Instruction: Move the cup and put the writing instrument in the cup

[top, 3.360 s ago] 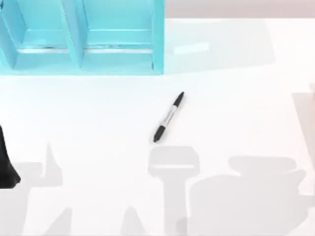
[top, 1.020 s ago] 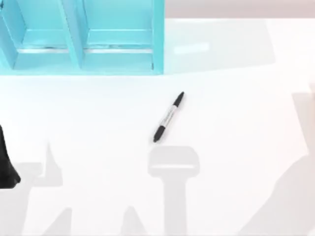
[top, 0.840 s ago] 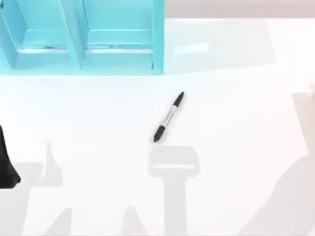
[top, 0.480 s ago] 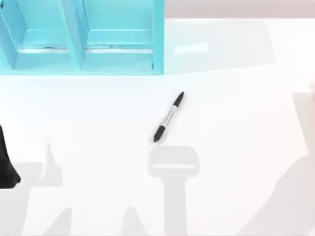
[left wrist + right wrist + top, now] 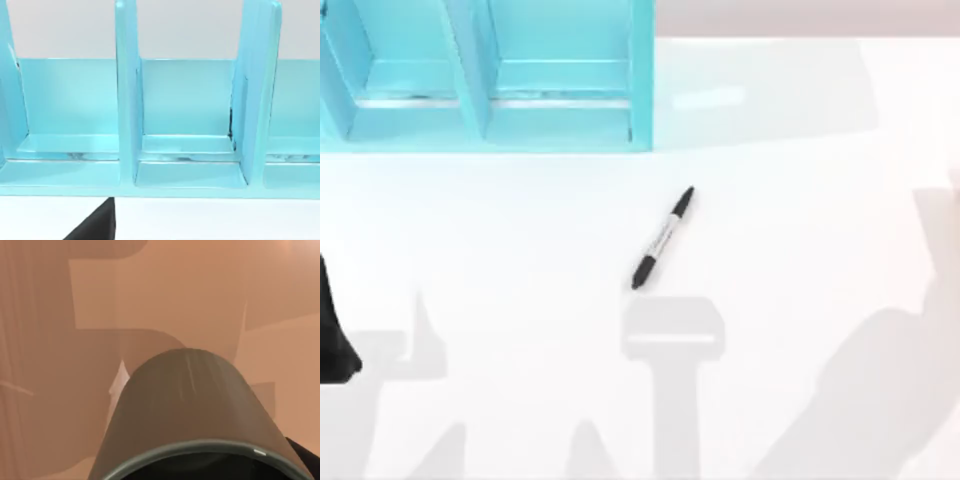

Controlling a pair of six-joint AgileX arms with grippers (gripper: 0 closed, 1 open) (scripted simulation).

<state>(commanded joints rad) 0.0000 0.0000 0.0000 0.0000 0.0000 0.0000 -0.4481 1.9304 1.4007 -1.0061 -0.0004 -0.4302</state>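
We see the marker (image 5: pixel 663 238) lying flat near the middle of the white table (image 5: pixel 800 220), slanted, with one black end toward the teal shelf unit (image 5: pixel 485 75) and the other toward the near edge. The shelf unit stands at the far left of the table, well apart from the marker, its open compartments facing forward. In the right wrist view the olive-grey cup (image 5: pixel 192 410) sits right up against the camera, its rim and dark inside nearest; whether our right end effector grips it, we cannot tell. Our left arm (image 5: pixel 332 330) waits at the table's left edge, facing the shelf compartments.
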